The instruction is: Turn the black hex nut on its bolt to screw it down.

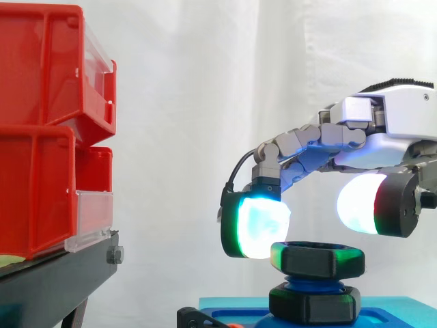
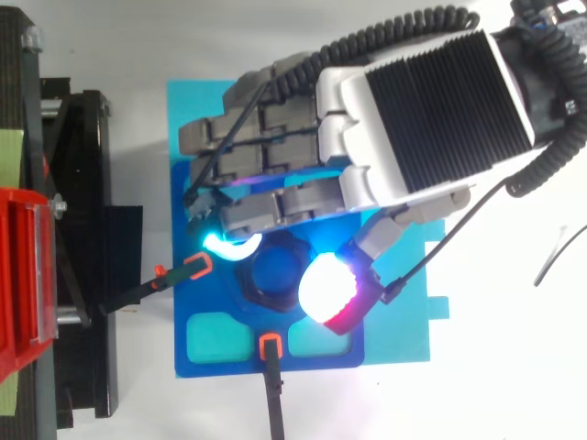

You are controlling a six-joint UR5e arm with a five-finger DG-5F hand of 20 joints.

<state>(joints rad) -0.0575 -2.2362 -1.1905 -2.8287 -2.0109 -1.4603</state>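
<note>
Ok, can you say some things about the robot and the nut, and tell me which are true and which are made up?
1. The nut is black. True.
2. The bins are blue. False: they are red.
3. The hand is above the nut. True.
4. The plate under the bolt is red. False: it is blue.
</note>
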